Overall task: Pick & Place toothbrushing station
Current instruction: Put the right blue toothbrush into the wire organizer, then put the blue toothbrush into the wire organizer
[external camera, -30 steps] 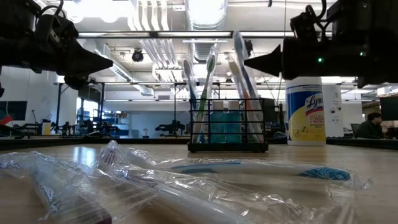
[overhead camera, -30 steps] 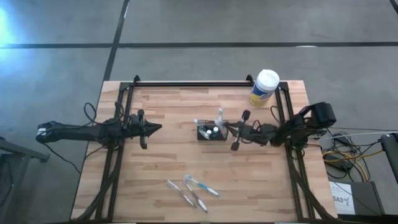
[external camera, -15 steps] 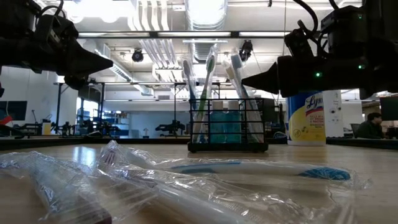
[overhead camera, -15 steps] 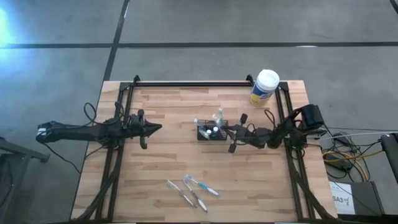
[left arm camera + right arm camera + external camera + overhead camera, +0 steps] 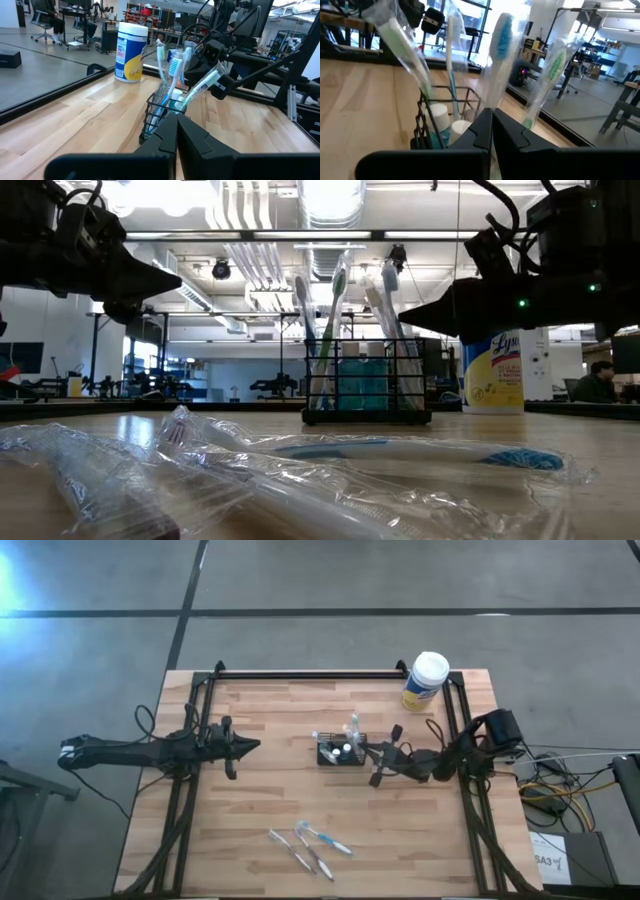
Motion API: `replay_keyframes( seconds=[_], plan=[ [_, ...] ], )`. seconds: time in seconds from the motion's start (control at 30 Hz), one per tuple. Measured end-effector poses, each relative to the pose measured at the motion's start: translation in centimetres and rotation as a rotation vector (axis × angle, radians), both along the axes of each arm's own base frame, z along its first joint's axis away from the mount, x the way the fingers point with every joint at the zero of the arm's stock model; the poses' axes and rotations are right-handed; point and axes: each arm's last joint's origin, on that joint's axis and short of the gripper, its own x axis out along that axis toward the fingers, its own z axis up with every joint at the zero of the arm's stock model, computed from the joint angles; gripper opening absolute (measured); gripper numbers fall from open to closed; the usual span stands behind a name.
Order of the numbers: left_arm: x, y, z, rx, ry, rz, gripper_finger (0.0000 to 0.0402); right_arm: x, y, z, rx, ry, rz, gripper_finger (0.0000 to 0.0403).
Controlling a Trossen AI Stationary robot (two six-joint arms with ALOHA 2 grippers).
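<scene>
The toothbrushing station (image 5: 340, 755) is a small black wire caddy standing on the wooden table's middle, with several wrapped toothbrushes (image 5: 335, 320) upright in it. My right gripper (image 5: 364, 748) is shut and points level toward the table's left edge. Its tip is at the caddy's right side, below the brush heads (image 5: 502, 35). My left gripper (image 5: 258, 745), also shut, hovers level to the caddy's left, well clear of it (image 5: 155, 112). My right gripper (image 5: 491, 114) has its shut tip right beside the caddy's rim (image 5: 445, 90) and the wrapped brushes. I cannot tell whether it touches them.
A yellow canister with a white lid (image 5: 426, 680) stands at the far right corner. Three wrapped toothbrushes (image 5: 310, 845) lie loose near the table's front edge. Black frame rails (image 5: 300, 674) run along the table's left, right and far sides.
My right gripper has sunk, still shut, and its tip now stands lower beside the caddy's right side. A wrapped toothbrush at that side leans lower than before.
</scene>
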Motion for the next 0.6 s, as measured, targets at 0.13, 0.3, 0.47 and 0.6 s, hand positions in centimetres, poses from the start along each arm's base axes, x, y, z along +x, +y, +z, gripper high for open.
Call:
replay_keyframes(
  seconds=[0.13,0.3,0.47,0.6],
  plan=[
    [0.0,0.0,0.0,-0.003,-0.001,0.0,0.0007,-0.1,0.0,0.8,0.01,-0.04,0.001,0.0008],
    [0.0,0.0,0.0,-0.003,-0.002,0.0,0.0007,-0.3,0.1,1.8,0.031,-0.059,0.012,0.0013],
    [0.0,0.0,0.0,-0.003,-0.002,0.0,0.0007,-0.4,0.1,1.7,0.116,0.025,0.011,0.0058],
    [0.0,0.0,0.0,-0.004,-0.002,0.0,0.0007,-0.5,0.1,2.3,0.146,0.027,0.008,0.0109]
  ],
)
